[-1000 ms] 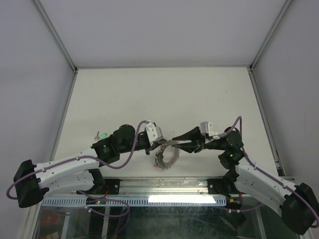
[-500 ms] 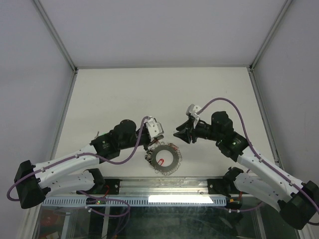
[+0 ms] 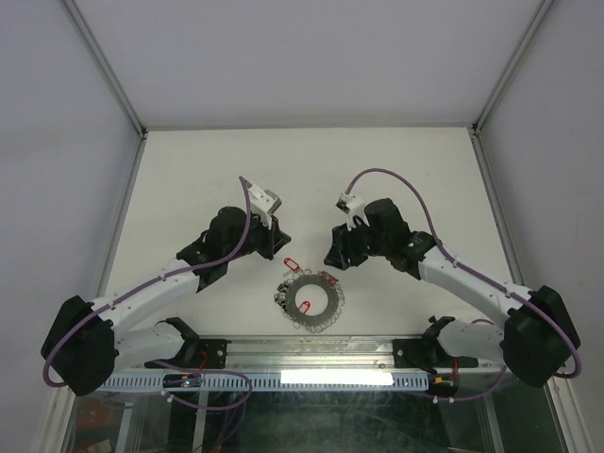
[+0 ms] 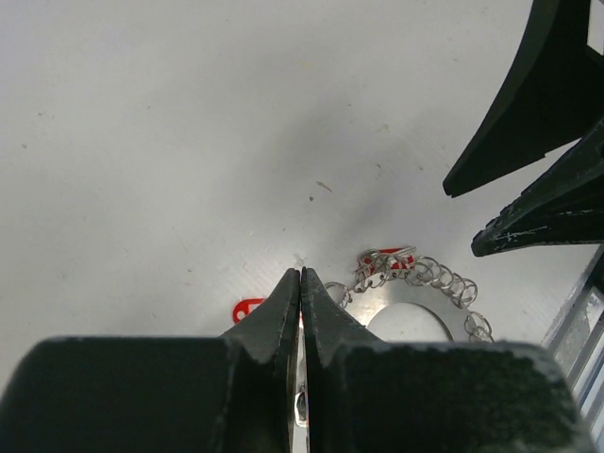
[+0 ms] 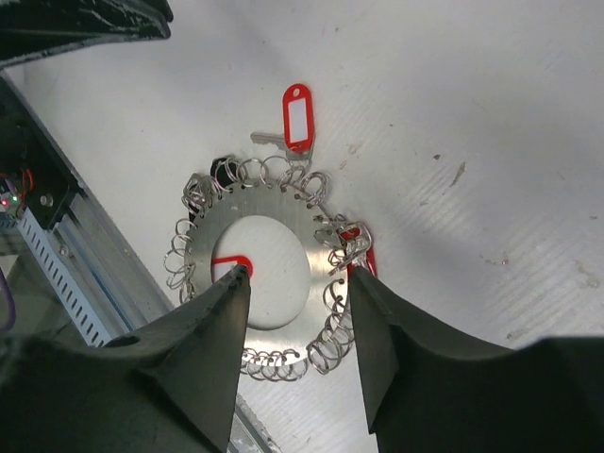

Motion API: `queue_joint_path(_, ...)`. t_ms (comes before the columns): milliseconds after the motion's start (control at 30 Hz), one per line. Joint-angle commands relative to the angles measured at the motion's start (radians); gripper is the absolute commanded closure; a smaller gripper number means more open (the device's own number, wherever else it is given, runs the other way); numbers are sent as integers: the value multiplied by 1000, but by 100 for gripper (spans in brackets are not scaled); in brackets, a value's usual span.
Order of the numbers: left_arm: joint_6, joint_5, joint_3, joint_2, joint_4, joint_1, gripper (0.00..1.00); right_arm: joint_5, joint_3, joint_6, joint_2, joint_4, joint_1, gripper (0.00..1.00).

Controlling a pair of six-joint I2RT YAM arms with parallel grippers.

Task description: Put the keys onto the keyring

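**Keyring [image 3: 326, 304] lying flat near the front edge**

We've got it flat on the white table [image 3: 396, 170], between the two grippers. It's a grey metal disc with a big round hole, and little wire loops crowd all round its rim like gear teeth. A red-tagged key [image 5: 297, 118] lies right at the far rim, and we can't tell if it's hooked on. Another red bit sits among the loops. The left gripper [image 3: 279, 247] has its fingers pressed tight together, tips near that red tag. The right gripper [image 5: 298, 274] hangs over the ring with its fingers spread.
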Motion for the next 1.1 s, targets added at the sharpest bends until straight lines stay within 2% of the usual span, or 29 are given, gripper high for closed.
queue_joint_path(0, -106, 12, 26, 27, 32, 73, 97, 37, 148, 78, 103, -35, -7, 51)
queue_joint_path(133, -167, 67, 6, 35, 20, 182, 78, 53, 223, 99, 201, -58, 0, 52)
queue_joint_path(267, -207, 41, -19, 1, -10, 268, 57, 107, 328, 96, 308, -135, 34, 52)
queue_joint_path(400, -242, 0, -61, -60, -4, 325, 48, 137, 427, 71, 419, -194, 98, 52)
queue_joint_path(467, -254, -14, -76, -82, -10, 346, 47, 159, 478, 44, 480, -223, 139, 52)
queue_joint_path(533, -267, -34, -85, -105, -22, 362, 51, 192, 533, 13, 543, -247, 173, 52)
queue_joint_path(867, -239, -112, -93, -203, -83, 383, 46, 362, 697, -43, 763, -359, 297, 43)
queue_joint_path(967, -228, -128, -88, -219, -98, 384, 44, 410, 693, -25, 755, -384, 310, 43)
queue_joint_path(1067, -224, -137, -93, -218, -103, 383, 41, 429, 619, 30, 679, -359, 310, 42)
